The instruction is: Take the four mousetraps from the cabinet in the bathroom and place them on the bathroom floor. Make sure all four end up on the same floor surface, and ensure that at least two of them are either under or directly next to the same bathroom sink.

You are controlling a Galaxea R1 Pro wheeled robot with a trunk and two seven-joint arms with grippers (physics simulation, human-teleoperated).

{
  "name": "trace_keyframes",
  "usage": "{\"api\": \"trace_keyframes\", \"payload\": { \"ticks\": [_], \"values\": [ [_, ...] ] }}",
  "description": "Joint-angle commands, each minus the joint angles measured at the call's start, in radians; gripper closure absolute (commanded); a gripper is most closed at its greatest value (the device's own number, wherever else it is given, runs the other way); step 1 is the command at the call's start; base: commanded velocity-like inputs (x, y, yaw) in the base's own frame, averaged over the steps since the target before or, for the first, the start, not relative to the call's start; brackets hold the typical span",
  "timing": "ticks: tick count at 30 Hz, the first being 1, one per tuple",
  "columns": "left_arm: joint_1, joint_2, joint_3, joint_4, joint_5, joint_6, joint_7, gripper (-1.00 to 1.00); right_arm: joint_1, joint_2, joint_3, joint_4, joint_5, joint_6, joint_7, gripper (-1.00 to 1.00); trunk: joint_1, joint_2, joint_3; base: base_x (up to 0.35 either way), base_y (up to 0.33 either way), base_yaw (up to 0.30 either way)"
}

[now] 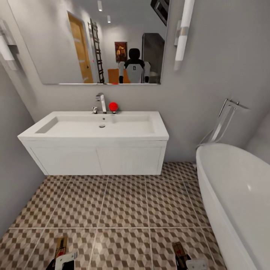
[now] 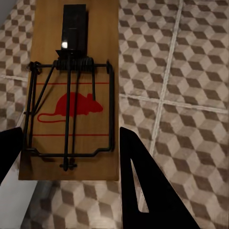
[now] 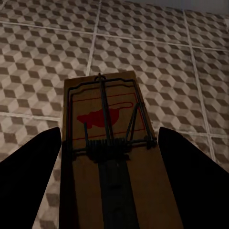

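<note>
head view: bathroom sink (image 1: 101, 127) on white vanity ahead, bathtub (image 1: 240, 195) at right | left gripper (image 1: 63, 260) jaws clamped on mousetrap (image 2: 71, 95) | right gripper (image 1: 189, 262) jaws clamped on second mousetrap (image 3: 112, 143) | both over bathroom floor (image 1: 123, 210), well short of sink

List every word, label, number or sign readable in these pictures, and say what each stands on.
No readable words or numbers anywhere.
Left mousetrap: a red mouse silhouette with red lines, no lettering.
Right mousetrap: the same red mouse mark, no lettering.
Framed picture in the mirror: too blurred to read.
</note>
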Motion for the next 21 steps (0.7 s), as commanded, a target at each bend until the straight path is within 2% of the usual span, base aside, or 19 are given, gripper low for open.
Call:
{"api": "trace_keyframes", "payload": {
  "ticks": [1, 7, 21],
  "values": [
    [-0.001, -0.001, -0.009, 0.003, 0.001, -0.004, 0.005, 1.0, -0.001, -0.001, 0.007, 0.0, 0.002, -0.001, -0.01, 1.0, 0.001, 0.0, -0.001, 0.328, 0.0, 0.0],
    [-0.001, -0.001, -0.009, 0.003, 0.001, -0.004, 0.006, 1.0, -0.001, -0.001, 0.007, 0.0, 0.002, -0.001, -0.01, 1.0, 0.001, 0.0, -0.001, 0.167, 0.0, 0.0],
    [-0.001, -0.001, -0.009, 0.003, 0.001, -0.004, 0.006, 1.0, -0.001, -0.001, 0.007, 0.0, 0.002, -0.001, -0.01, 1.0, 0.001, 0.0, -0.001, 0.008, 0.0, 0.0]
  ]
}}
